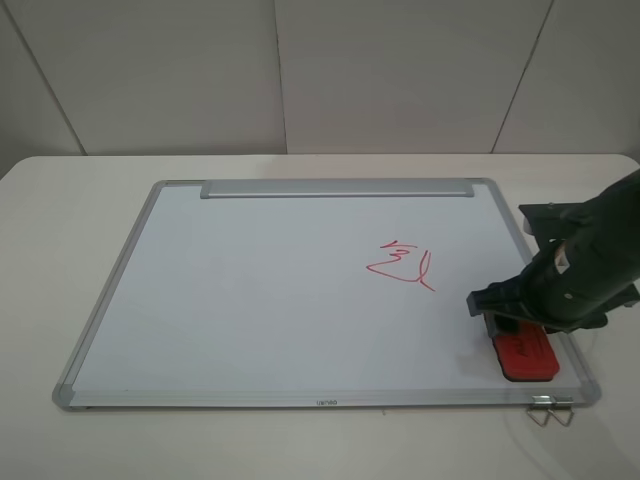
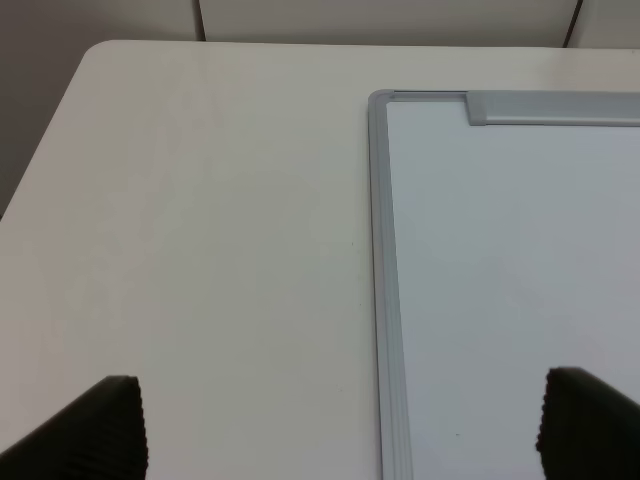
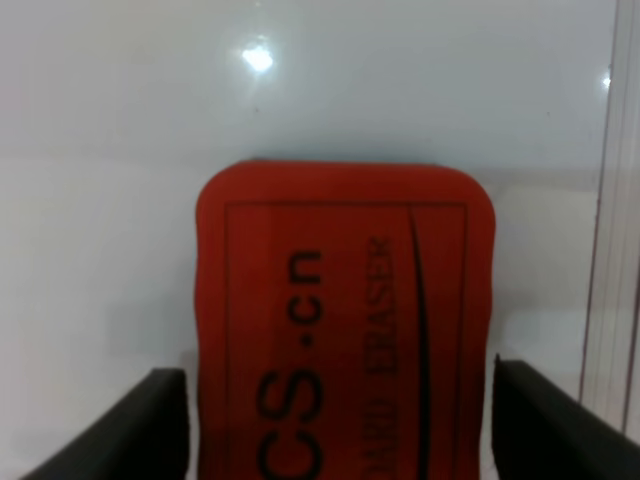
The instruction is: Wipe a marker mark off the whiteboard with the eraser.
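One whiteboard point(image 1: 250, 290), one eraser point(image 1: 525, 357), one marker mark point(image 1: 400, 265).

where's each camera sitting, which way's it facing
exterior high: mounted high above the table, looks down on the whiteboard, marker mark and eraser; the right arm shows.
left wrist: on the left arm, looks over the table and the whiteboard's corner; left gripper fingertips show.
right wrist: on the right arm, looks close at the eraser; right gripper fingertips flank it.
shared: exterior high and right wrist both show the eraser.
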Robot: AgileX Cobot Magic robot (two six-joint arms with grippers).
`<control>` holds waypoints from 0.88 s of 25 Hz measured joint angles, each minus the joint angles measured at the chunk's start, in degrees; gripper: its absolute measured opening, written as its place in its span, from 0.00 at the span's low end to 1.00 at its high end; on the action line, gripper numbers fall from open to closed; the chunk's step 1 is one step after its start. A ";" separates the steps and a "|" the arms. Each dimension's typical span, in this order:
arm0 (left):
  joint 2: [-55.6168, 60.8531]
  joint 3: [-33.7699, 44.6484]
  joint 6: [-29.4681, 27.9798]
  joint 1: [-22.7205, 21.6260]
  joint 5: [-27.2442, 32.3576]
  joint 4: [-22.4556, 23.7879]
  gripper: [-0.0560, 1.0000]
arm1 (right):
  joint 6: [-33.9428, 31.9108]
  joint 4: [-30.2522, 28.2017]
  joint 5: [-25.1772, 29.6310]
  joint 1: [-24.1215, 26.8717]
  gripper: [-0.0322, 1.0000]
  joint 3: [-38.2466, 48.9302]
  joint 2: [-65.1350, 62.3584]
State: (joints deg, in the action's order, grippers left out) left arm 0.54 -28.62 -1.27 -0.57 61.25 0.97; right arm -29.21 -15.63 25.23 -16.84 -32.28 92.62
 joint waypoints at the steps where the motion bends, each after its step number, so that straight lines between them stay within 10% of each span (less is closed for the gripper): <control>1: 0.00 0.00 0.00 0.00 0.00 0.00 0.79 | 0.13 0.00 0.00 0.00 0.64 0.00 -0.06; 22: 0.00 0.00 0.00 0.00 0.00 0.00 0.79 | 3.91 0.24 12.34 0.00 0.76 -0.06 -28.33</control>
State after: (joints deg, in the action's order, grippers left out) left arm 0.54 -28.62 -1.27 -0.57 61.25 0.97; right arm -25.31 -15.39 37.57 -16.84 -32.34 64.28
